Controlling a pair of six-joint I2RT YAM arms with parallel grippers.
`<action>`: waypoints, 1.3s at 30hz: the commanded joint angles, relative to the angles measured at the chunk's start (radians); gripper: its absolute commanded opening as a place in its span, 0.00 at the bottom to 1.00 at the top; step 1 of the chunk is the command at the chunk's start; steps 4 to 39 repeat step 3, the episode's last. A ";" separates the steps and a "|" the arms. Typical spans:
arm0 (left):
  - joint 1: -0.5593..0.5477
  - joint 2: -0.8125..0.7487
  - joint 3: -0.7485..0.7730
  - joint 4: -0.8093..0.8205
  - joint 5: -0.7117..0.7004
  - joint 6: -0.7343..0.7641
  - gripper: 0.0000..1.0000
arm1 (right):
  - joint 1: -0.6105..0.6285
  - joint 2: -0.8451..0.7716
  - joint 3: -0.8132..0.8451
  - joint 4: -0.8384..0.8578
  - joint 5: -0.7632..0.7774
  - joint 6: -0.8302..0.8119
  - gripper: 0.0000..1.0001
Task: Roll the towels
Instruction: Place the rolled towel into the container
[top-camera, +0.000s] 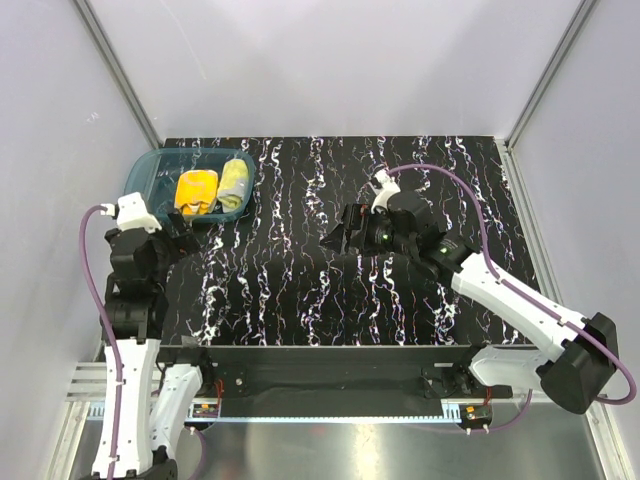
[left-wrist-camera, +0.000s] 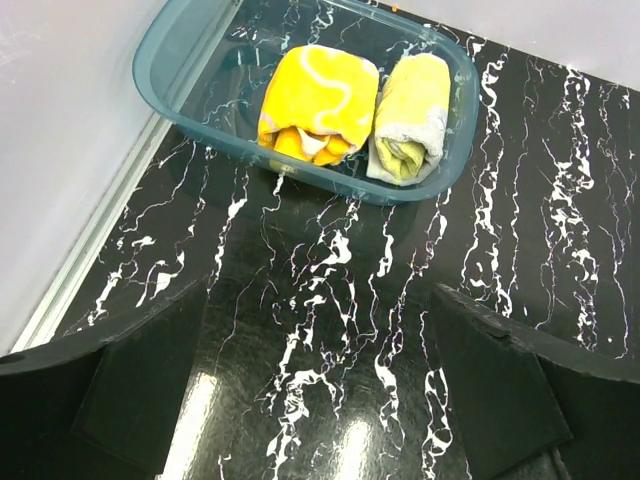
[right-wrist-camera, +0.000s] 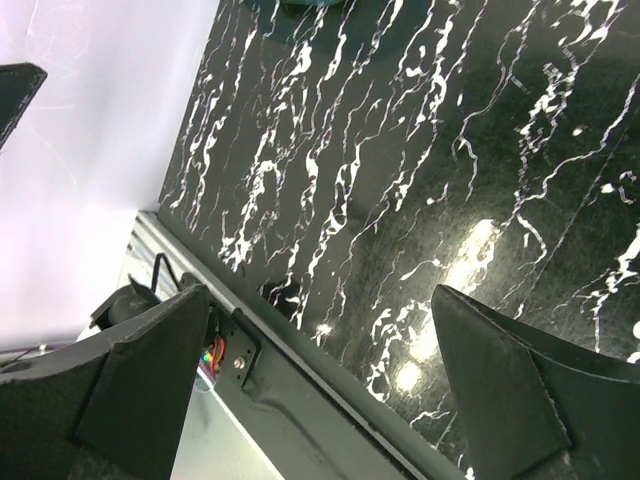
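Note:
The orange towel (top-camera: 196, 190) and the pale yellow towel (top-camera: 235, 184) lie rolled side by side inside the teal basin (top-camera: 146, 170) at the table's back left. In the left wrist view the orange towel (left-wrist-camera: 318, 100) is left of the yellow towel (left-wrist-camera: 412, 115), only the yellow one with a greyish end facing me. My left gripper (top-camera: 185, 238) is open and empty, just in front of the basin (left-wrist-camera: 200, 120), above bare table. My right gripper (top-camera: 340, 237) is open and empty over the table's middle, pointing left, far from the towels.
The black marbled table (top-camera: 330, 290) is walled by white panels on the left, back and right. The metal front rail (right-wrist-camera: 300, 400) with the arm mounts runs along the near edge.

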 joint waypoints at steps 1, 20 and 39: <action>-0.005 0.001 -0.014 0.058 -0.026 0.012 0.99 | 0.017 -0.013 0.042 0.050 0.047 -0.042 1.00; -0.005 0.001 -0.020 0.066 -0.031 0.019 0.99 | 0.017 -0.021 0.046 0.050 0.047 -0.055 1.00; -0.005 0.001 -0.020 0.066 -0.031 0.019 0.99 | 0.017 -0.021 0.046 0.050 0.047 -0.055 1.00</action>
